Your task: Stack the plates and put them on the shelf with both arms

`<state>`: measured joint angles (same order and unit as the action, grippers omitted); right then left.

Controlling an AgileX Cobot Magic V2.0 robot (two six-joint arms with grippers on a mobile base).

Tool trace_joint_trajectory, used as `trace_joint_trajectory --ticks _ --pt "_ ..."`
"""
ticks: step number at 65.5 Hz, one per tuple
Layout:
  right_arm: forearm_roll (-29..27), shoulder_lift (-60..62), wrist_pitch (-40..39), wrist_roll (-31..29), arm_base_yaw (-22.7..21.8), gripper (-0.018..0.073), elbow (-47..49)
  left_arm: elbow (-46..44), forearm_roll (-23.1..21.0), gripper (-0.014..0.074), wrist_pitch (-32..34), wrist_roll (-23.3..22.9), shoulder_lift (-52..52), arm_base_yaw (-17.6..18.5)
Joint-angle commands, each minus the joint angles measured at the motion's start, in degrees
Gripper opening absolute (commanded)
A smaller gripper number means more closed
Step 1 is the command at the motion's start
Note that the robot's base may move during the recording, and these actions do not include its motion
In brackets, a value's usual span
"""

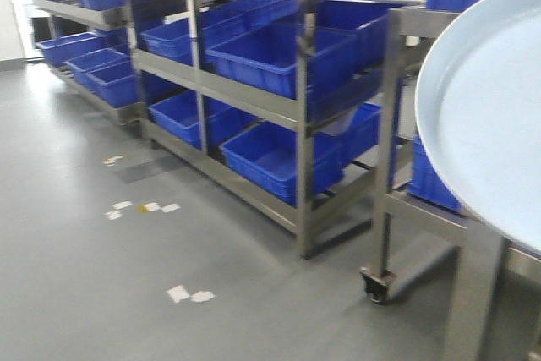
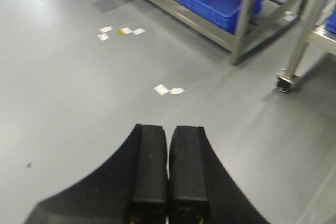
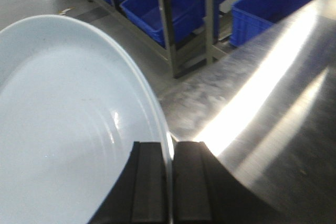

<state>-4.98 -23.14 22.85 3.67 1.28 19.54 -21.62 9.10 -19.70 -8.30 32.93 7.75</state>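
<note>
Grey floor (image 1: 76, 276) flecked with white tape scraps (image 1: 190, 295) fills the left of the front view, beside steel racks (image 1: 303, 124) loaded with blue crates (image 1: 279, 57). Farther right, a caster wheel (image 1: 376, 285) sits under a steel frame, and a pale, tilted plate (image 1: 490, 116) fills the right edge. The left gripper (image 2: 169, 135) hangs over the floor, its black fingers pressed together with nothing between them. The right gripper (image 3: 170, 148) is clamped on the plate's near rim. The plate spreads out to its left, beside the brushed stainless shelf (image 3: 273, 93), which gleams on the right. Whether plate and shelf touch, or whether a second plate lies beneath, cannot be told.
</note>
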Motion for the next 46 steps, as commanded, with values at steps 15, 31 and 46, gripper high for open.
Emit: trace_joint_trajectory --ticks 15,31,46 --pt "-0.6 -0.2 -5.6 -0.1 -0.4 0.0057 1.7 -1.5 0.1 0.0088 4.5 -0.2 0.2 0.5" --pt "-0.6 -0.2 -5.6 -0.1 -0.4 0.0057 1.7 -1.5 0.1 0.0088 4.5 -0.2 0.2 0.5" --pt "-0.6 -0.2 -5.6 -0.1 -0.4 0.0057 1.7 -1.5 0.1 0.0088 4.5 -0.2 0.2 0.5"
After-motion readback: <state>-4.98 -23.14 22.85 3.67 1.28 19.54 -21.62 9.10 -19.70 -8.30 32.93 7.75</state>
